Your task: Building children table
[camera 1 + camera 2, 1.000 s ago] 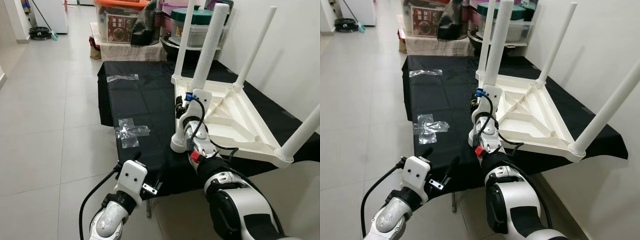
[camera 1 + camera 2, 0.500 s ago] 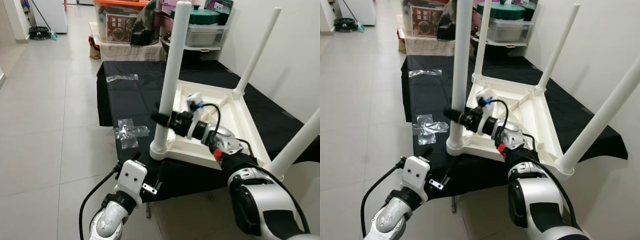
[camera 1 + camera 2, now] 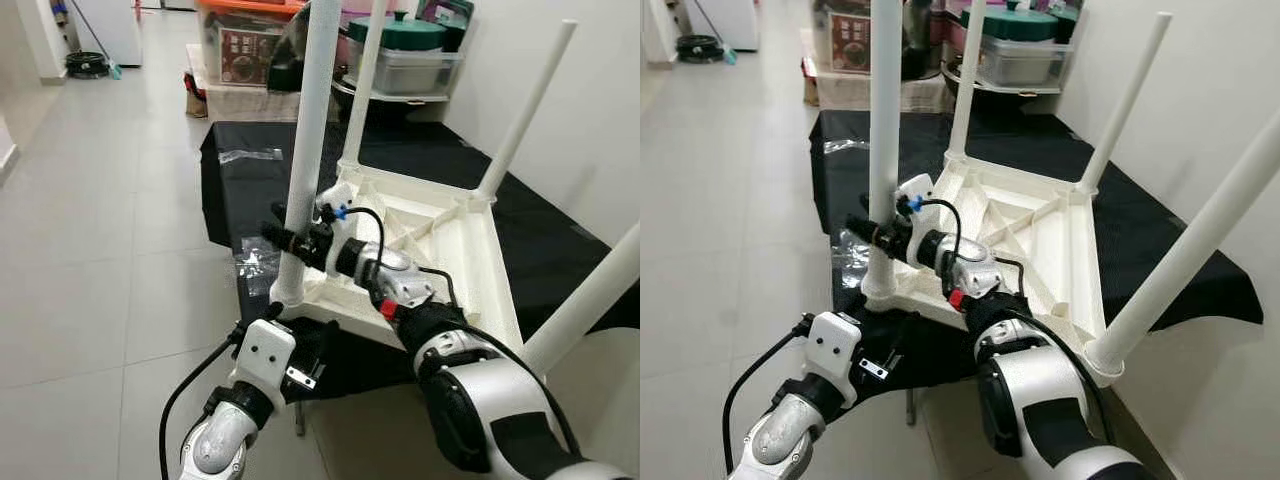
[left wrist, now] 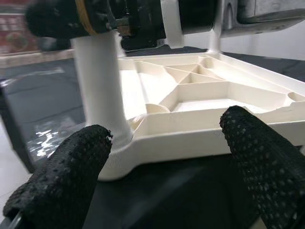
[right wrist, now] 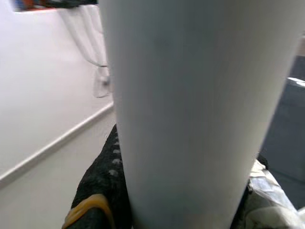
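Note:
A white children's table [image 3: 452,238] lies upside down on a black cloth [image 3: 240,185], its legs pointing up. My right gripper [image 3: 289,238] is shut on the near left leg [image 3: 312,120], low down near its base. In the right wrist view that leg [image 5: 190,109] stands close up, with a black finger [image 5: 102,191] pressed to its side. My left gripper [image 3: 293,324] hovers open just below that corner, at the cloth's front edge. In the left wrist view its fingertips [image 4: 71,162] stand wide apart before the table's rim [image 4: 200,136].
Clear plastic wrap [image 3: 250,265] lies on the cloth by the held leg, and another piece [image 3: 248,155] lies farther back. Storage boxes [image 3: 245,45] and a green-lidded tub [image 3: 405,45] stand behind. A white wall [image 3: 600,110] is at the right and tiled floor [image 3: 100,250] at the left.
The table has swung round and slid left across the cloth, its near leg carried along in my right gripper. My left arm has stayed where it was.

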You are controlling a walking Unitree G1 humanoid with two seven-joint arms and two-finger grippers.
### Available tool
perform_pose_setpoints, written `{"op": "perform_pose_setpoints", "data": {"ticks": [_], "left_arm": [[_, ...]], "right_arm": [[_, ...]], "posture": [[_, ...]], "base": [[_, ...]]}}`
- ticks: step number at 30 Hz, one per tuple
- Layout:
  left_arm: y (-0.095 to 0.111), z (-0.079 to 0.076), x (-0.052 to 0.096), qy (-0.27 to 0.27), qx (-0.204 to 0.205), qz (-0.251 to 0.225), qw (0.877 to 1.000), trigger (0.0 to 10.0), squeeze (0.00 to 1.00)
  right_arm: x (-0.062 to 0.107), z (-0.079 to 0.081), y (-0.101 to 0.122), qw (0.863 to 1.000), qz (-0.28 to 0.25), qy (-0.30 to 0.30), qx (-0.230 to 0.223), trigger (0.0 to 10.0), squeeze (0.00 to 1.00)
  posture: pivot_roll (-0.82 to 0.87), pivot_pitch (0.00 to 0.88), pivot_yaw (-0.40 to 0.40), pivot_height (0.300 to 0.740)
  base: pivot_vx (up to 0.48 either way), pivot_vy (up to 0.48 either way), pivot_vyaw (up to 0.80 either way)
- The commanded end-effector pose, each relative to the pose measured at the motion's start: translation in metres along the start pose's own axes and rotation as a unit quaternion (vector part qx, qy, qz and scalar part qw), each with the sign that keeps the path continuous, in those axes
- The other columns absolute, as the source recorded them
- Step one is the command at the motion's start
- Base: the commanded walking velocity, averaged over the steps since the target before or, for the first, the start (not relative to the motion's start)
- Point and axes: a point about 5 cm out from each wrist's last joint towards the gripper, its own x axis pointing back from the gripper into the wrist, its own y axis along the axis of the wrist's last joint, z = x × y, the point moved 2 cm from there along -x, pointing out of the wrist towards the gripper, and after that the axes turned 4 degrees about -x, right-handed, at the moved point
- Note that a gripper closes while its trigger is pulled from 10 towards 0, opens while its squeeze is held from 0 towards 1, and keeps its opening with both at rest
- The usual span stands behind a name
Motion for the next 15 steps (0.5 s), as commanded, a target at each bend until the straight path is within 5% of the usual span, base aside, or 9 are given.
{"op": "perform_pose_setpoints", "data": {"ticks": [1, 2, 4, 5, 6, 8, 13, 14, 15], "left_arm": [[-0.002, -0.002, 0.001, -0.001, 0.004, 0.007, 1.000, 10.0, 0.00], [-0.002, -0.002, 0.001, -0.001, 0.004, 0.007, 1.000, 10.0, 0.00], [-0.003, -0.002, 0.000, -0.002, 0.003, 0.008, 1.000, 10.0, 0.00], [-0.003, -0.002, 0.000, -0.002, 0.003, 0.008, 1.000, 10.0, 0.00], [-0.004, -0.002, 0.000, -0.003, 0.002, 0.009, 1.000, 10.0, 0.00], [-0.003, -0.002, 0.000, -0.004, 0.001, 0.008, 1.000, 10.0, 0.00], [-0.003, -0.002, 0.001, -0.003, 0.000, 0.008, 1.000, 10.0, 0.00], [-0.003, -0.002, 0.001, -0.004, 0.000, 0.008, 1.000, 10.0, 0.00], [-0.003, -0.002, 0.001, -0.004, 0.000, 0.008, 1.000, 10.0, 0.00]], "right_arm": [[0.009, -0.026, 0.005, 0.994, -0.012, -0.104, -0.001, 0.0, 0.00], [0.009, -0.026, 0.005, 0.994, -0.012, -0.104, -0.001, 0.0, 0.00], [0.032, -0.065, -0.002, 0.952, -0.002, -0.306, -0.011, 0.0, 0.00], [0.032, -0.065, -0.002, 0.952, -0.002, -0.306, -0.011, 0.0, 0.00], [0.058, -0.087, -0.013, 0.888, 0.003, -0.458, -0.033, 0.0, 0.00], [0.066, -0.091, -0.018, 0.861, 0.000, -0.507, -0.047, 0.0, 0.00], [0.065, -0.084, -0.025, 0.842, -0.005, -0.536, -0.058, 0.0, 0.00], [0.059, -0.077, -0.026, 0.850, -0.009, -0.524, -0.063, 1.1, 0.00], [0.055, -0.072, -0.026, 0.854, -0.012, -0.516, -0.065, 1.1, 0.00]], "posture": [[0.08, 0.020, -0.138, 0.740], [0.08, 0.020, -0.138, 0.740], [0.07, 0.019, -0.135, 0.740], [0.07, 0.019, -0.135, 0.740], [0.07, 0.018, -0.134, 0.740], [0.08, 0.018, -0.132, 0.740], [0.08, 0.017, -0.132, 0.740], [0.08, 0.012, -0.130, 0.740], [0.08, 0.012, -0.130, 0.740]], "base": [[0.000, 0.000, 0.00], [0.000, 0.000, 0.00], [0.000, 0.000, 0.00], [0.000, 0.000, 0.00], [0.000, 0.000, 0.00], [0.000, 0.000, 0.00], [0.000, 0.000, 0.00], [0.000, 0.000, 0.00], [0.000, 0.000, 0.00]]}}
